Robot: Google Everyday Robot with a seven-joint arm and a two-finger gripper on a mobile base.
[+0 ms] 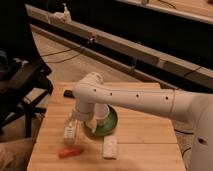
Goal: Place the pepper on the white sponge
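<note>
White arm [135,100] spans the desk [150,145], bent down at the elbow; pincer [76,119], jaws apart, hangs over the bottle [70,132], near the pepper [70,152].

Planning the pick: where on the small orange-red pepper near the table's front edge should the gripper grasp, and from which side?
Probably across the middle of the small orange-red tapered pepper, from straight above: it lies flat on the wooden table, lengthwise along the front edge. The gripper hangs just behind, by the white bottle.

On the tabletop [145,145] were one pepper [70,151], one sponge [110,148], one bottle [70,130], one bowl [111,128], one black item [68,93], and one gripper [81,120] between bottle and bowl.
</note>
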